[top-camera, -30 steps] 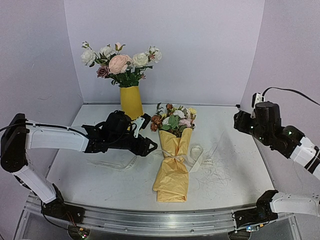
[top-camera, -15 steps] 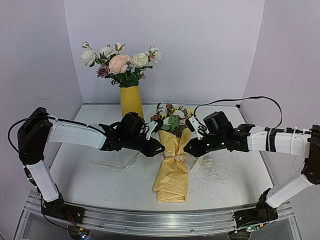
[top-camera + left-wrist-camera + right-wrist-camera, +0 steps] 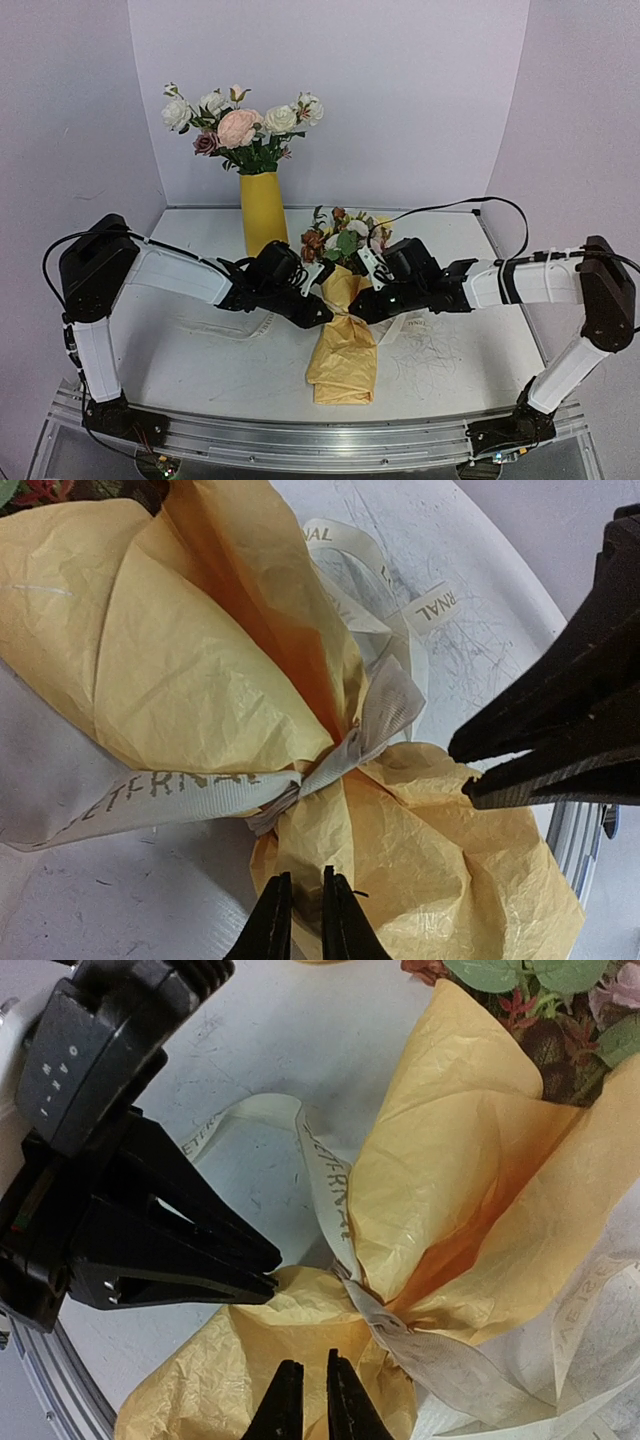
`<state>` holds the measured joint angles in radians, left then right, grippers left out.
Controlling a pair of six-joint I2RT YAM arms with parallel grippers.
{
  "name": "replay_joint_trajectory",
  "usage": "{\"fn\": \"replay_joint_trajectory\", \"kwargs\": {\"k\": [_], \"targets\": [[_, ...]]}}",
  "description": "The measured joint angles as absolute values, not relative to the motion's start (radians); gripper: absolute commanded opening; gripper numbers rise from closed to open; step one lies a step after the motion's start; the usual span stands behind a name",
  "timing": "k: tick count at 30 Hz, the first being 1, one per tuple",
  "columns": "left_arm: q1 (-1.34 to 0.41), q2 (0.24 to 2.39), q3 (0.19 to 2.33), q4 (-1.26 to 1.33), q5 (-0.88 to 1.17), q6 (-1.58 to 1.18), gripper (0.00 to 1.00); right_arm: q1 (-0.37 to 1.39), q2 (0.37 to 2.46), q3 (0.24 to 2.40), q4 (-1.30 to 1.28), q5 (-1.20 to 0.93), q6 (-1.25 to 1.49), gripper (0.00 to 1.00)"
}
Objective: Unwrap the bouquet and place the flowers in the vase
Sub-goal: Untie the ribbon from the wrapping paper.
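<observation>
Bouquet of small mixed blooms in a crinkled yellow-orange paper cone (image 3: 345, 340) lies flat mid-worktop (image 3: 180, 360), blooms twd the far edge, cone's butt twd the near edge. Cream printed ribbon (image 3: 380, 715) is knotted round the cone's waist, so the wrap's not undone yet; its tails trail on the worktop either side.

Both arms come in low at that waist, prob. to get at the knot or the paper there. The left gripper (image 3: 320, 313) is against the cone's left flank, the right gripper (image 3: 358, 308) against its right. Each has its jaws drawn nearly together, only a slit left. Tips sit at the paper just below the knot, but can't tell if either has paper or ribbon pinched.

Containers: the cone holds the thin-stemmed small flowers (image 3: 345, 240), heads poking out its open end. Tall plain yellow vase (image 3: 262, 205) stands upright nr the far edge, left of centre, well apart from both grippers. It holds a big bunch of white & pink roses (image 3: 240, 125), so room for more stems looks tight, IMO.
</observation>
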<state>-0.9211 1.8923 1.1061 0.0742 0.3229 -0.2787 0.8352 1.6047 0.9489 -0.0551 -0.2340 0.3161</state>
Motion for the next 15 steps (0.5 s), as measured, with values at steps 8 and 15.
{"fn": "replay_joint_trajectory", "kwargs": {"k": [8, 15], "targets": [[-0.939, 1.932, 1.106, 0.098, 0.338, -0.289, 0.11, 0.836, 1.661, 0.859, 0.006, -0.221, 0.354, 0.14], [-0.943, 1.941, 1.106, 0.108, 0.336, -0.289, 0.11, 0.836, 1.671, 0.856, 0.031, -0.182, 0.365, 0.2]]}}
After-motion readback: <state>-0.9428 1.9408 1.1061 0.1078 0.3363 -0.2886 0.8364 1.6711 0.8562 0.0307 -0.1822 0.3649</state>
